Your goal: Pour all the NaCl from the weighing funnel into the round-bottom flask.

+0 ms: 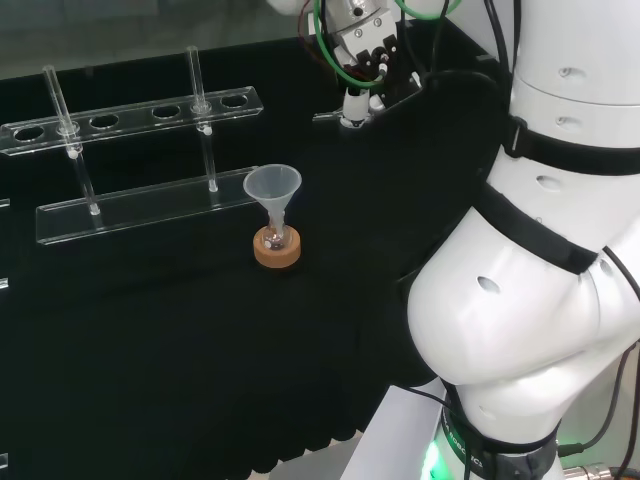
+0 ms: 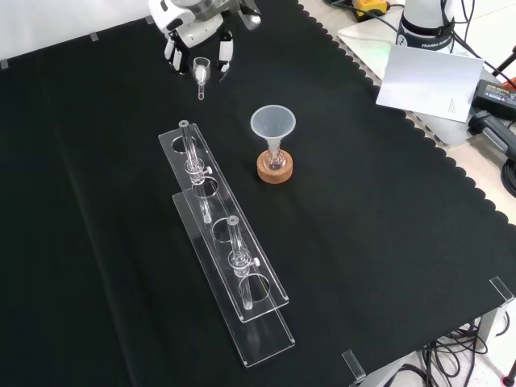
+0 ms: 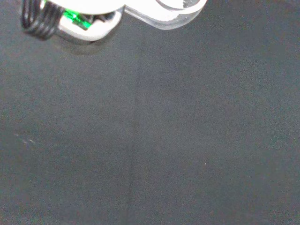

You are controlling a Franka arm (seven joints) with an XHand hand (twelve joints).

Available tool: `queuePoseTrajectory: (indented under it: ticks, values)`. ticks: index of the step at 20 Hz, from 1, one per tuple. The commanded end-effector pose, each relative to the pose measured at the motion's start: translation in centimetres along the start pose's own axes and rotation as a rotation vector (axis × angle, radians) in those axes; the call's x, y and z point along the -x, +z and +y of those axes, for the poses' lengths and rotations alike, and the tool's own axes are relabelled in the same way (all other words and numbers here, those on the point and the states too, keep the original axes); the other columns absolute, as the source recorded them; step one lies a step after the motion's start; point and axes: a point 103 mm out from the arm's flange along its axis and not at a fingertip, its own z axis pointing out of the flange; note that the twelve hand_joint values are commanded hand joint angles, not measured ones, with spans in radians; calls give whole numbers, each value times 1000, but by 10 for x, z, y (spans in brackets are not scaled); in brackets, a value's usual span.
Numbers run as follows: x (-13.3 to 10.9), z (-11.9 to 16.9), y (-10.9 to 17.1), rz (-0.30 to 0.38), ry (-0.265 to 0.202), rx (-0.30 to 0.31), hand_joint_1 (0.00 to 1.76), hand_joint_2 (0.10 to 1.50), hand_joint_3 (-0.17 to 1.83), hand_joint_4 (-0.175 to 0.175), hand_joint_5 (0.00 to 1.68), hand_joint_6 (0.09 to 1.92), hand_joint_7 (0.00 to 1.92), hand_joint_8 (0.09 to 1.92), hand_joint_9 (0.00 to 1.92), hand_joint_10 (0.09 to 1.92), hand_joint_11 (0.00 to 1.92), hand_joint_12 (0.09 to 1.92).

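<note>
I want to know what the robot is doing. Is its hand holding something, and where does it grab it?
Yes. The hand holds a small clear weighing funnel, fingers curled round its wide upper end, with the narrow stem hanging below.

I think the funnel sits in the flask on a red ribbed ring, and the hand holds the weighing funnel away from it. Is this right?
Not quite: the ring under the flask is cork, not red and ribbed, as the front view shows. The rest holds: the funnel sits in the flask, and the hand holds the weighing funnel away from it.
</note>
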Motion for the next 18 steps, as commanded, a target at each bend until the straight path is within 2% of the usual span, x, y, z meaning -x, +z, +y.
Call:
queuePoseTrajectory:
  ticks: [1,8,18]
  values:
    - [-9,-24,-11,-12,15,2,1111,701,604,175,1236,719,846,623,1291,156,1120,872]
    - [-17,-54,-22,-29,31,9,1111,701,604,175,1236,718,846,623,1294,152,1123,869]
    - [-42,-99,-28,-62,29,13,1110,701,604,175,1236,718,845,624,1299,148,1129,866]
